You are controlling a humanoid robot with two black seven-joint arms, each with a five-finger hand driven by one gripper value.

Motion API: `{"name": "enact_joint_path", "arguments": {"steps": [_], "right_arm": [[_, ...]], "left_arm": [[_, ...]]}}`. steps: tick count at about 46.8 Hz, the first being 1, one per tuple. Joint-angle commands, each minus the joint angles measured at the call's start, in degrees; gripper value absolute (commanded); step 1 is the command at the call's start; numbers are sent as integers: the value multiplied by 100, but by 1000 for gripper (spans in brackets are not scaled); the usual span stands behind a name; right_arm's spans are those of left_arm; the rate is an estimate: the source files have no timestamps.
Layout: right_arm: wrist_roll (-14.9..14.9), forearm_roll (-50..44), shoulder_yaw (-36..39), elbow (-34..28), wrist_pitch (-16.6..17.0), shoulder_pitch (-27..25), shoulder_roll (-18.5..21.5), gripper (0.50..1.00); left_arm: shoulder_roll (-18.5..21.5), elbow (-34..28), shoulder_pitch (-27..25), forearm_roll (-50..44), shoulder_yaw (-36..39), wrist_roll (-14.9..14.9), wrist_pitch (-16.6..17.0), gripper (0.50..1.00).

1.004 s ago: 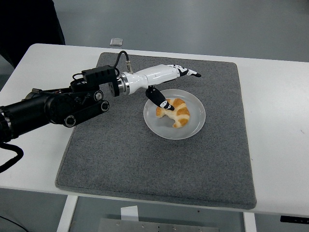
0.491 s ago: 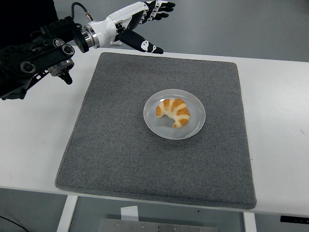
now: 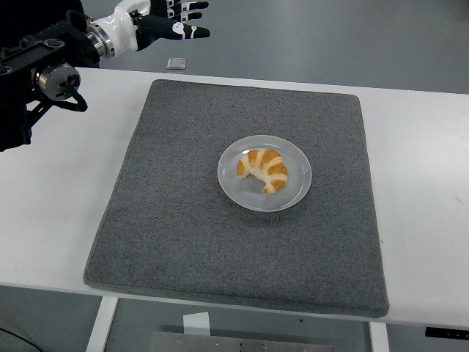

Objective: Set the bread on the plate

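Note:
A golden croissant (image 3: 263, 170) lies on the grey plate (image 3: 296, 193), which sits near the middle of the grey mat (image 3: 176, 220). My left hand (image 3: 176, 20) is raised at the top left corner of the picture, far from the plate, with its fingers spread and nothing in them. The black left arm (image 3: 44, 70) runs off the left edge. My right arm does not show.
The mat covers most of the white table (image 3: 421, 183). A small pale square object (image 3: 176, 64) lies beyond the table's far edge, on the floor near my left hand.
My left hand let go of the croissant on the plate, then pulled back up and to the left, and now sits higher and further left at the picture's top corner.

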Motion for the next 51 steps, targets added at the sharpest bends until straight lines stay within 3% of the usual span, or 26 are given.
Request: {"name": "enact_joint_path", "arguments": {"steps": [1,6,19,26,51], "right_arm": [[0,-1,0,0,0,2,0,952],[0,-1,0,0,0,2,0,952],[0,25,0,0,35,2,0,952],[0,25,0,9,44,-7,0,952],[-9,34,9,35,-9,-42,0,952]], "left_arm": [[0,173,65,-443,-200,205,1,999],[-18,358,179,-926,-367,460,1,999],[-44,393,751,-1964,-692,557,54,999],[-44,384,936,-2474,-939,943,107,999],[-352,463,971,-2553,-1457,1462,511,999]]}}
